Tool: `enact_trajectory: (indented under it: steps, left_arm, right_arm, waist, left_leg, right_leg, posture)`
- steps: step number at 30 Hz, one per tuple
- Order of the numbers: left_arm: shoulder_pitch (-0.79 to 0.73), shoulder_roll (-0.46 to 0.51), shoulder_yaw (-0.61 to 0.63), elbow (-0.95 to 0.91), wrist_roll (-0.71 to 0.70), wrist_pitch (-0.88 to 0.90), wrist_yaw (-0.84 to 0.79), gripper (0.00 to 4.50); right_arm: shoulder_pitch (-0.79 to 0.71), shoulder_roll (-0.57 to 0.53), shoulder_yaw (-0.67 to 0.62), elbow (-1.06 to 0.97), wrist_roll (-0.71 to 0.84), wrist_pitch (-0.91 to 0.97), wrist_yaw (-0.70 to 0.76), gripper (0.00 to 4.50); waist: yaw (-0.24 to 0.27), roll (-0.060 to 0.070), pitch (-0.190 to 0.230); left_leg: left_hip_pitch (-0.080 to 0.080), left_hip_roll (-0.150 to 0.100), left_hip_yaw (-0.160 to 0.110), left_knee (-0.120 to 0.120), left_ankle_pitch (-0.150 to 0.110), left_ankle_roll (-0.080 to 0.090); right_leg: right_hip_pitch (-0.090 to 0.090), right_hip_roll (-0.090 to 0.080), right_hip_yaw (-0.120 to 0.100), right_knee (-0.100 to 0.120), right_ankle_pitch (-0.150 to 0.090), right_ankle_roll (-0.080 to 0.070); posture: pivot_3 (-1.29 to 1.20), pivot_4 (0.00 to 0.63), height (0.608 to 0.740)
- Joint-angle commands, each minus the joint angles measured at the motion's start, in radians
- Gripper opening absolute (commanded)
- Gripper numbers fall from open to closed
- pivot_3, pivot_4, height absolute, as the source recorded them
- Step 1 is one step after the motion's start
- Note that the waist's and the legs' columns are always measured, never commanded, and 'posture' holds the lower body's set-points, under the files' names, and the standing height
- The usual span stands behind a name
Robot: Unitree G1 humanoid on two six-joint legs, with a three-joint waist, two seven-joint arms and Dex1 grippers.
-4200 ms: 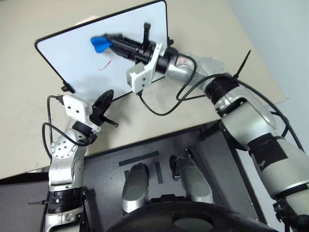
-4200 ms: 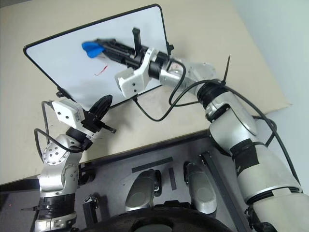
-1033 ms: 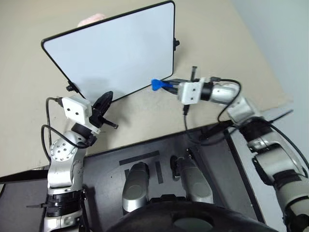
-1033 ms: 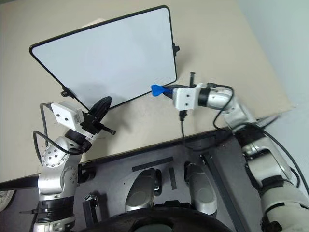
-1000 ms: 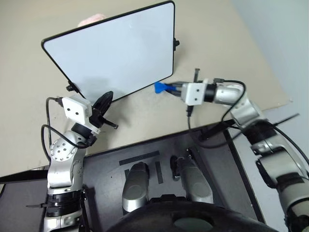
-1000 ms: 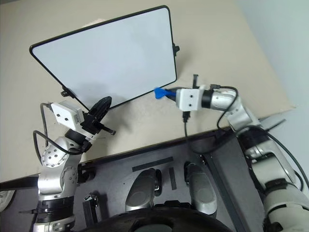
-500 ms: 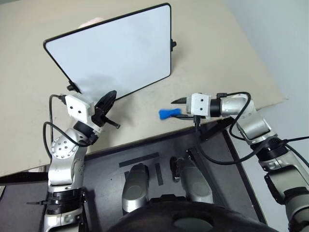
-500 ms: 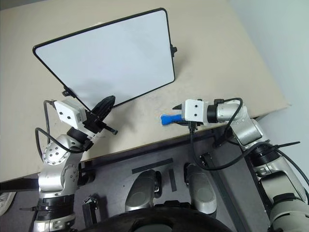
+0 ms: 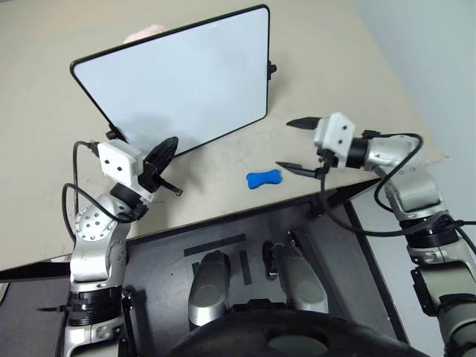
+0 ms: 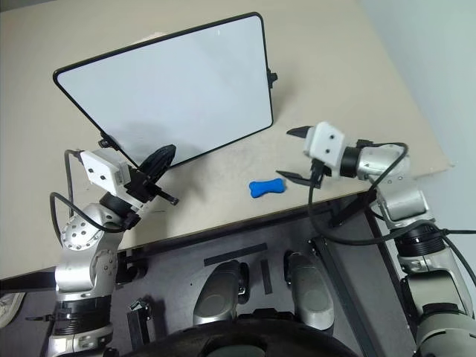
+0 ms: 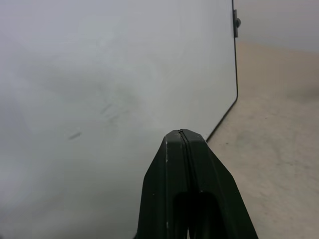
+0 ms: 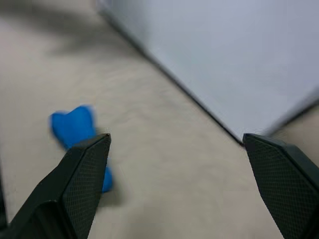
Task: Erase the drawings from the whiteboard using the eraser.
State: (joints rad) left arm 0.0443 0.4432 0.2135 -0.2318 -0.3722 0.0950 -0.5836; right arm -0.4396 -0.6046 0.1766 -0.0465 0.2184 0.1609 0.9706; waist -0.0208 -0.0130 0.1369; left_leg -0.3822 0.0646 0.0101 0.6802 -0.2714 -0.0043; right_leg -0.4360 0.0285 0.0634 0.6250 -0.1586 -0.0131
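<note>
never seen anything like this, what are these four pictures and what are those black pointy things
It is a humanoid robot with two arms. Two pictures come from cameras in its head, looking down over its arms at a beige table. The other two come from a camera on each wrist, looking along that arm's black fingers.

The black pointy things are its grasping tools. The right tool is wide open and holds nothing. The left tool is shut, also empty, and sits at the near edge of the whiteboard.

On the table lie the whiteboard, whose white face looks wiped clean with only faint smudges in the left wrist view, and a small blue bone-shaped eraser, lying loose on the table between the board and the right tool.
</note>
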Motion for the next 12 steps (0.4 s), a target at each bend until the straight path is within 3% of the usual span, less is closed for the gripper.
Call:
enact_trajectory:
  steps: [1,12]
  left_arm:
    - [-0.032,0.015,0.013,-0.005,-0.015,0.0,-0.012,0.0]
    - [-0.006,0.017,0.003,-0.043,-0.022,0.026,-0.027,0.0]
  right_arm:
    - [0.008,-0.027,-0.101,-0.073,0.094,0.095,-0.005,4.49]
    - [0.096,-0.054,-0.133,-0.129,0.089,0.132,-0.007,4.49]
  waist:
    - [0.0,0.0,0.0]
    - [-0.001,0.0,0.0]
  left_leg:
    - [0.0,0.0,0.0,0.0,0.0,0.0]
    - [0.0,0.0,0.0,-0.001,0.0,0.0]
  right_leg:
    - [0.0,0.0,0.0,0.0,0.0,0.0]
    - [-0.001,0.0,0.0,0.0,-0.002,0.001]
  posture:
    - [0.0,0.15,0.74]
    - [0.0,0.15,0.74]
